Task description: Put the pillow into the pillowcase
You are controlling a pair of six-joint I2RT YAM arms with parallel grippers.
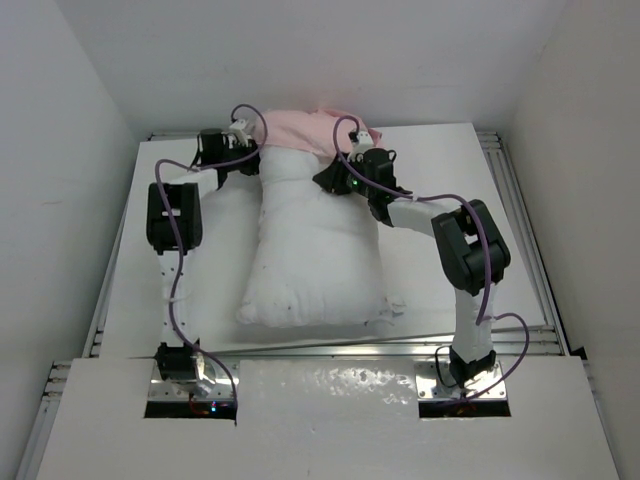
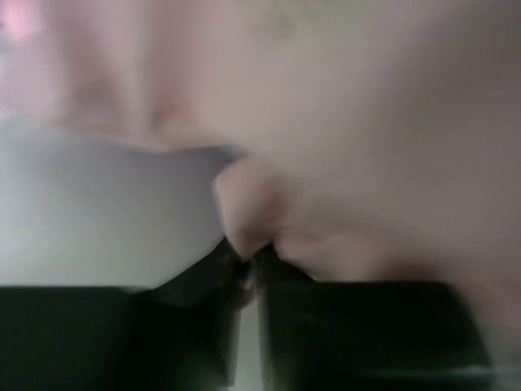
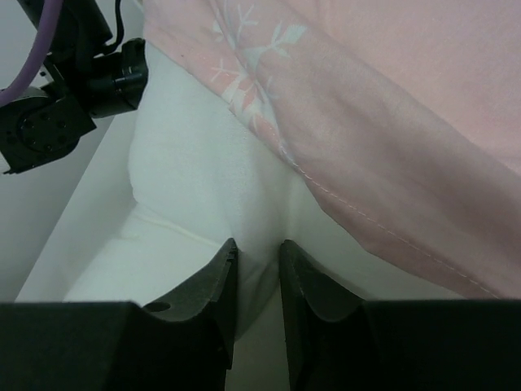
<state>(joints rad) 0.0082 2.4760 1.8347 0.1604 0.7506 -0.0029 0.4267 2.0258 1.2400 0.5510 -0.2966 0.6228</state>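
The pillow point(image 1: 315, 250) lies mid-way across the desk point(image 1: 450, 290), its far end under the pink pillowcase point(image 1: 305, 128). Left hand point(image 2: 254, 254) pinches a pillowcase fold, and right hand point(image 3: 256, 252) is over the pillow fabric with slightly open fingers.

A white bench point(image 1: 420, 290) fills the middle of a small booth, with a plain white back wall point(image 1: 300, 50) behind it and a white side wall point(image 1: 60, 150) closing in at left and at right. Silver metal rails point(image 1: 546, 290) frame the bench's edges. At the near side, a glossy white panel point(image 1: 330, 400) with two rectangular cut-outs catches soft glare from even light.
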